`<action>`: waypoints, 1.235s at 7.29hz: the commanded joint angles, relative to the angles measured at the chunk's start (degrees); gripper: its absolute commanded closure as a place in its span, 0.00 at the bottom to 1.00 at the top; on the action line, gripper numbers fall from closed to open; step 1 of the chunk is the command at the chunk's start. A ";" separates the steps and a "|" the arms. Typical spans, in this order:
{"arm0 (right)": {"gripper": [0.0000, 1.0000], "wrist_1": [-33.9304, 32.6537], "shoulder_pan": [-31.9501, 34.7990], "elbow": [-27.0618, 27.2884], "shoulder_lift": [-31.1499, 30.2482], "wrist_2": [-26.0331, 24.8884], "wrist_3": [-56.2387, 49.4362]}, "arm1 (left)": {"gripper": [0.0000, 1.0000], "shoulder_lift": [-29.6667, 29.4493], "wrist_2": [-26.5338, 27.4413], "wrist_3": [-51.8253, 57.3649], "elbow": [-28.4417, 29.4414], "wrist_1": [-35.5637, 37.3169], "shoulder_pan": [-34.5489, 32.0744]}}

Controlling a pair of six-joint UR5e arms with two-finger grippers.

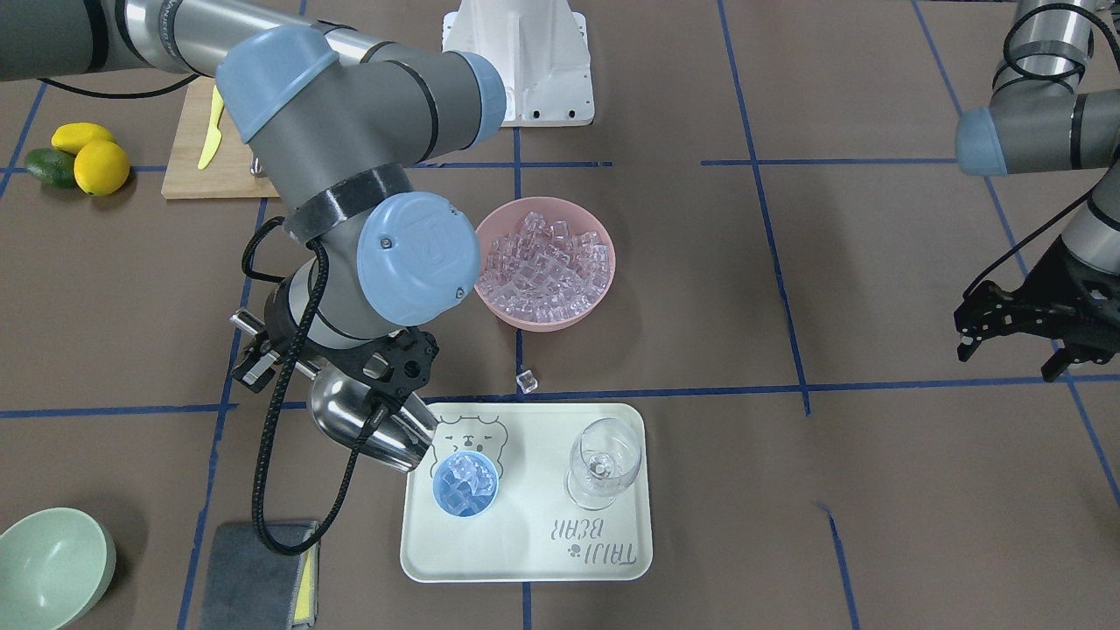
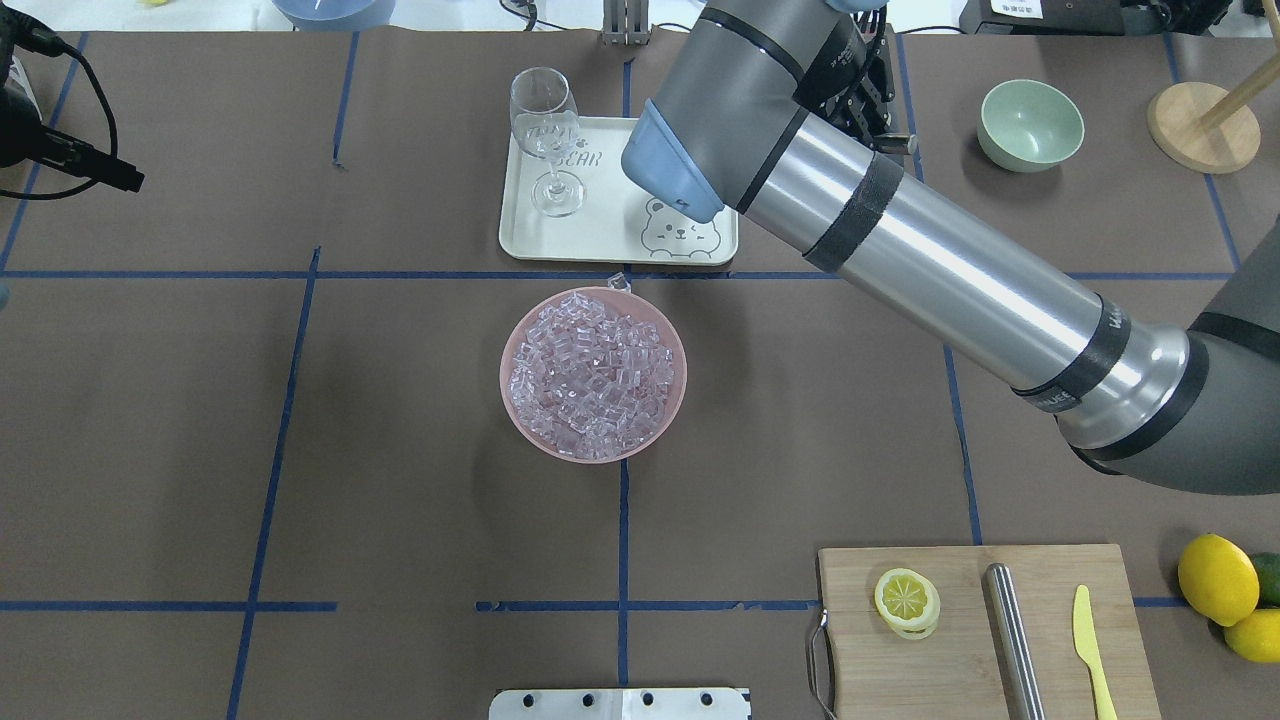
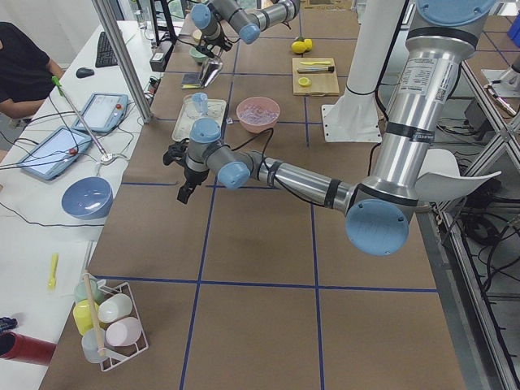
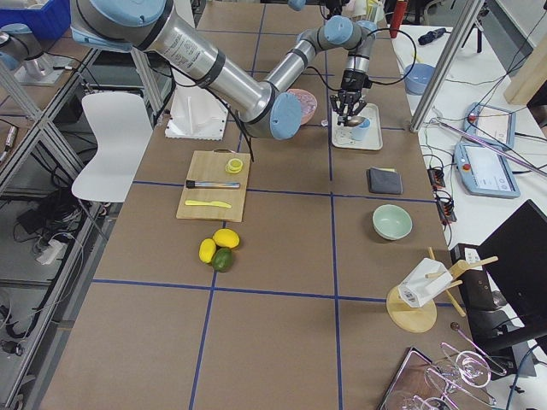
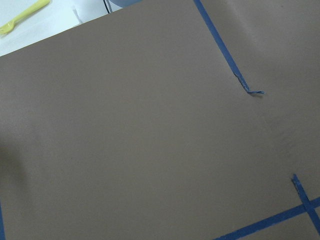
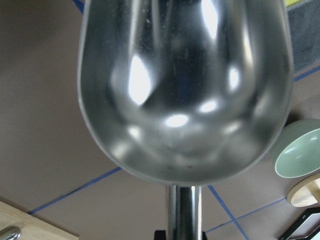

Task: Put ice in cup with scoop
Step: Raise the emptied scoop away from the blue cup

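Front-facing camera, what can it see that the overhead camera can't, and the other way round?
Only the front-facing view shows the cup, filled with ice, and the scoop right by it. In the overhead view the right arm hides them. Only the overhead view shows the lemon slice on the board and the wooden stand. Both show the pink bowl heaped with ice, the wine glass and the tray.

Light-blue cup (image 1: pixel 466 514); clear ice (image 1: pixel 542 267) in pink bowl (image 1: pixel 542 322); shiny steel scoop (image 1: pixel 350 420); cream, bear-printed tray (image 1: pixel 525 560); brown table (image 1: pixel 875 507), blue gridlines (image 1: pixel 682 391).
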 commanded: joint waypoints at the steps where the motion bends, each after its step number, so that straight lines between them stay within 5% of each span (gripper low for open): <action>1: 1.00 -0.75 0.00 -0.03 0.31 -1.18 -1.48 | 0.00 0.03 0.00 0.00 -0.07 0.00 0.00; 4: 1.00 -1.72 0.17 1.37 -0.47 -1.36 -2.81 | 0.00 0.03 0.00 0.00 -0.42 0.00 -0.09; 5: 1.00 -1.37 1.05 7.82 -4.13 -0.49 -3.24 | 0.00 0.03 -0.09 0.00 -0.51 0.00 -0.18; 6: 1.00 -0.76 3.32 18.58 -12.61 5.61 -4.21 | 0.00 0.03 0.00 0.00 -0.51 0.00 -0.44; 9: 1.00 1.09 9.47 28.42 -21.46 8.57 -1.60 | 0.00 0.03 -0.09 0.00 -0.60 0.00 -0.88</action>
